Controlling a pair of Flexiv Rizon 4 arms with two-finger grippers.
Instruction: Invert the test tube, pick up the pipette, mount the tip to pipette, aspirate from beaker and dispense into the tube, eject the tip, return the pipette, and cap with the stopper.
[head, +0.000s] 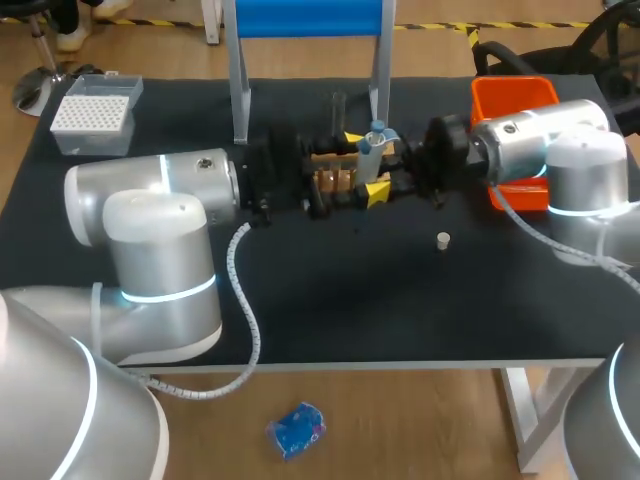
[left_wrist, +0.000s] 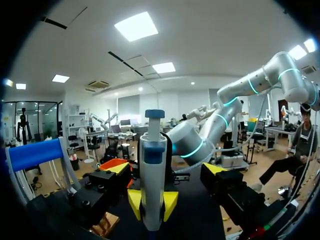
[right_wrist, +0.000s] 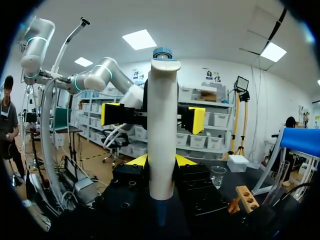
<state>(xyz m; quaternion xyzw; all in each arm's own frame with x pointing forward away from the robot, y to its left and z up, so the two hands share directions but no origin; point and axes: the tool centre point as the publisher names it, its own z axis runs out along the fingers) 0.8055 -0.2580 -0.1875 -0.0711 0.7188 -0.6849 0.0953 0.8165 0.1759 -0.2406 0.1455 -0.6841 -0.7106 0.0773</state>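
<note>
The pipette (head: 374, 152) stands straight up in the air over the back middle of the desk (head: 350, 300), between my 2 arms. The right end effector (right_wrist: 160, 160) is closed on it, low on its body, with 1 yellow tip on each side. I think it holds the pipette upright so the thin end points down, ready for a tip. I cannot tell if a tip is on.

The left end effector (left_wrist: 166, 168) is open. Its 2 fingers are wide apart, 1 on each side of the pipette, higher up than the right one. That looks like a spot for taking the pipette or steadying it; I cannot tell which.

The tip box (head: 92, 115) sits in the back left corner, well apart. The rack (head: 330, 172) is just under the arms. The tube (right_wrist: 281, 175) stands up at the rack and the beaker (right_wrist: 217, 176) is near, so the liquid has a short way to go. The stopper (head: 443, 239) lies alone, right of the desk's middle, free for the last step. The orange bin (head: 510, 100) in the back right corner is likely for used tips.
</note>
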